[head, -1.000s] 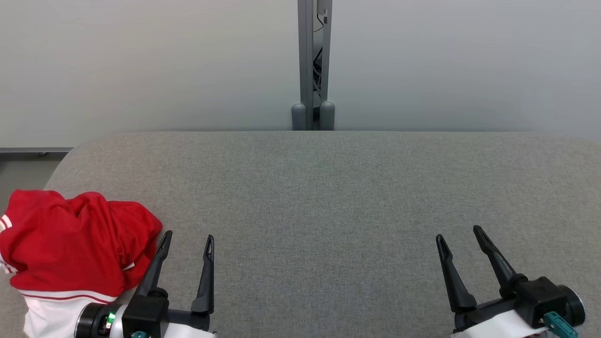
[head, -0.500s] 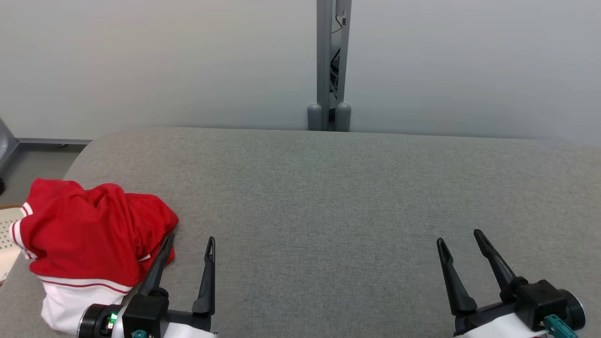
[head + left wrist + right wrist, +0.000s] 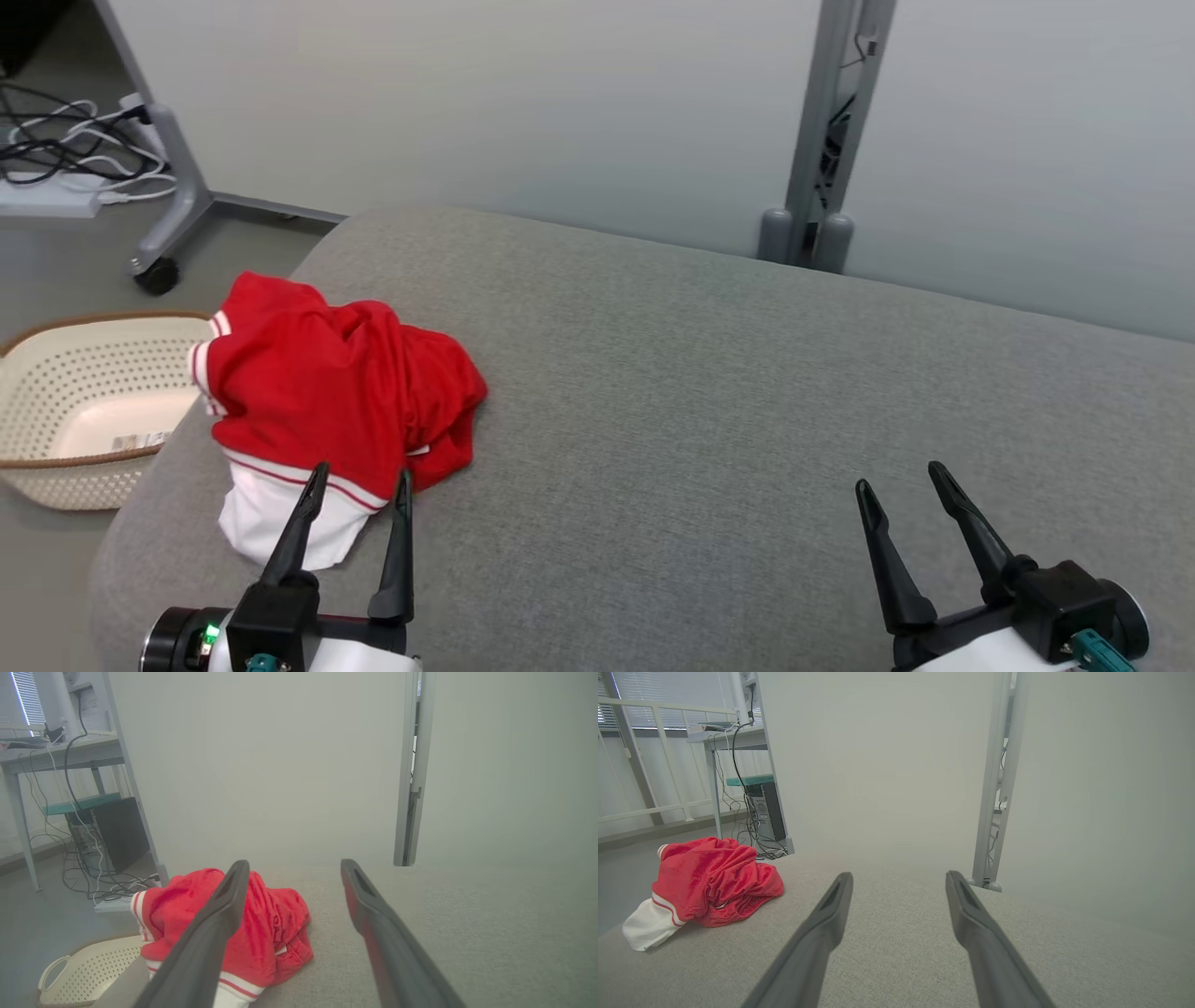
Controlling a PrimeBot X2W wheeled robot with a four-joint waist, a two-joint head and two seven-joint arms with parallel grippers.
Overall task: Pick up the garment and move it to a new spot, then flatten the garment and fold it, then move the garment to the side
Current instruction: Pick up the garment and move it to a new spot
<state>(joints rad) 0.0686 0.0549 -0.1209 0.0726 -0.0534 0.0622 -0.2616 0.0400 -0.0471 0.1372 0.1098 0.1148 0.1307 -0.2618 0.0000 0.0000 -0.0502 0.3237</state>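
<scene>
- The garment (image 3: 336, 392) lies crumpled on the table (image 3: 700, 392), just beside the basket (image 3: 56, 467); its long axis runs from a striped cuff there to a white end.
- We hold our left hand (image 3: 362, 471) and right hand (image 3: 897, 476) wide, empty.
- A left finger (image 3: 205, 938) crosses the garment in our left wrist view; the right wrist view bares it whole.

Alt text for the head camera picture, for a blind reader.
A crumpled red and white garment lies at the left end of a grey padded surface, just ahead of the open left gripper. The open right gripper is at lower right. A cream basket stands on the floor to the left.
</scene>
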